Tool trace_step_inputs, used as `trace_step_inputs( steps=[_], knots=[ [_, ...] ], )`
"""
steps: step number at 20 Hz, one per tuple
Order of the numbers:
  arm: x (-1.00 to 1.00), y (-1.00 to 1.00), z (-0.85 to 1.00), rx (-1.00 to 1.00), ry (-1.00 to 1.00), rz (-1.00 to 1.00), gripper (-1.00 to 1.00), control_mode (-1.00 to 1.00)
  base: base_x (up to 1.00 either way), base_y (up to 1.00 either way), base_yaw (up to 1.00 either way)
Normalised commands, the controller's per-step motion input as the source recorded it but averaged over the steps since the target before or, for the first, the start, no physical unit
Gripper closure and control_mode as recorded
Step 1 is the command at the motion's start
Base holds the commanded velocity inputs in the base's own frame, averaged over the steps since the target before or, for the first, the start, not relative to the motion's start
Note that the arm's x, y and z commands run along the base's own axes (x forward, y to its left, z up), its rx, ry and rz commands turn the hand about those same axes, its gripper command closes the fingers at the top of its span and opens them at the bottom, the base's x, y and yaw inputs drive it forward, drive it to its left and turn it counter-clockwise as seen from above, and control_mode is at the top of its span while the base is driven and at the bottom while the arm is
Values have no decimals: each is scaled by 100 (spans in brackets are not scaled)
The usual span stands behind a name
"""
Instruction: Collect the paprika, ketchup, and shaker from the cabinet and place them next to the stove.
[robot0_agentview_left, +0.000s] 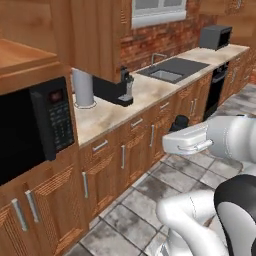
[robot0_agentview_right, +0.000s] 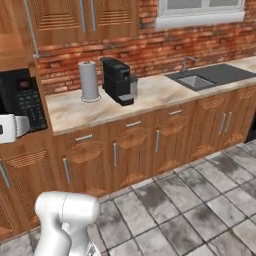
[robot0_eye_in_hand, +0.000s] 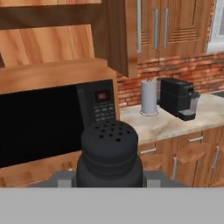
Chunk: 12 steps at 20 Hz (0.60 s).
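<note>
The shaker (robot0_eye_in_hand: 109, 148), a small black cylinder with a perforated top, stands upright between my gripper's (robot0_eye_in_hand: 109, 180) fingers, and the jaws are shut on it. Behind it, the wooden cabinet (robot0_eye_in_hand: 52, 72) shows its plank shelf above the black microwave (robot0_eye_in_hand: 39, 127) with a keypad panel. In the left base view my white hand (robot0_agentview_left: 187, 140) hangs over the floor in front of the counter drawers, a dark shape (robot0_agentview_left: 179, 122) at its tip. The paprika, the ketchup and the stove are out of view.
A paper towel roll (robot0_agentview_right: 89, 80) and a black coffee machine (robot0_agentview_right: 117, 80) stand on the beige counter (robot0_agentview_right: 150, 95). Further right is a sink (robot0_agentview_right: 195, 80). Wall cabinets (robot0_agentview_left: 95, 35) hang above the counter. The tiled floor (robot0_agentview_right: 190, 200) lies open in front.
</note>
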Motion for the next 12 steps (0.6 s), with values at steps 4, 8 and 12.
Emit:
trace_step_inputs(
  steps=[4,8,12],
  knots=[
    [0,0,0,0,0,0,100,100,0,-56,-56],
    [0,0,0,0,0,0,100,100,4,-50,-56],
    [0,0,0,0,0,0,100,100,20,-40,-55]
  ],
)
